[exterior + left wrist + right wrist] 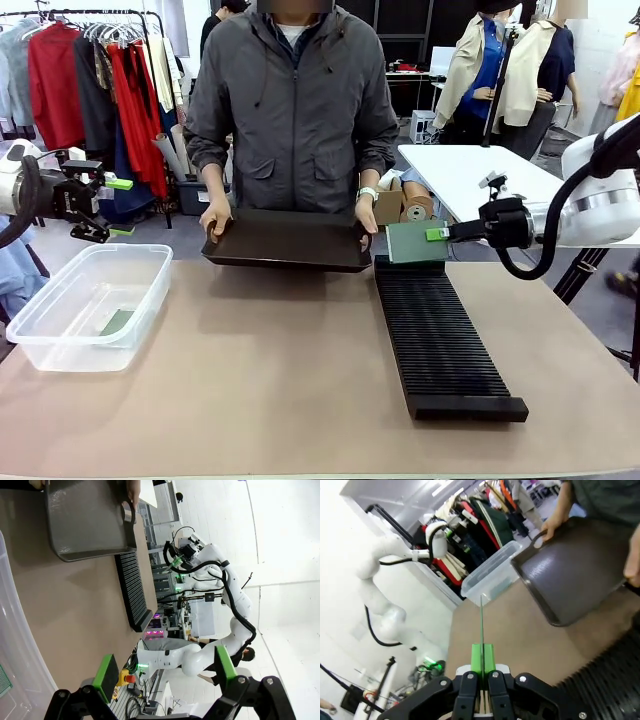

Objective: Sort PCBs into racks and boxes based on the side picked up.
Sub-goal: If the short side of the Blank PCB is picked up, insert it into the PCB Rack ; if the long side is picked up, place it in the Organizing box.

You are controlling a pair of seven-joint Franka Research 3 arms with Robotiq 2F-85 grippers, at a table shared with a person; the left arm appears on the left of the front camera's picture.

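My right gripper [437,234] is shut on a green PCB [414,241], held upright just above the far end of the long black slotted rack [438,340]. In the right wrist view the PCB [481,622] shows edge-on, rising from the closed gripper [482,661]. My left gripper [120,207] hangs open and empty above the far left of the clear box [60,340]. One PCB [117,322] lies flat inside the box. The left wrist view shows the open gripper [165,672] with its green pads [106,676] wide apart, and the box wall [15,645] at the left.
A person at the far side holds a smooth black tray [290,240] with both hands, tilted toward the table. The tray [580,575] lies close to the held PCB. A white table [470,170] and cardboard rolls [415,205] stand behind the right arm. A clothes rail stands at far left.
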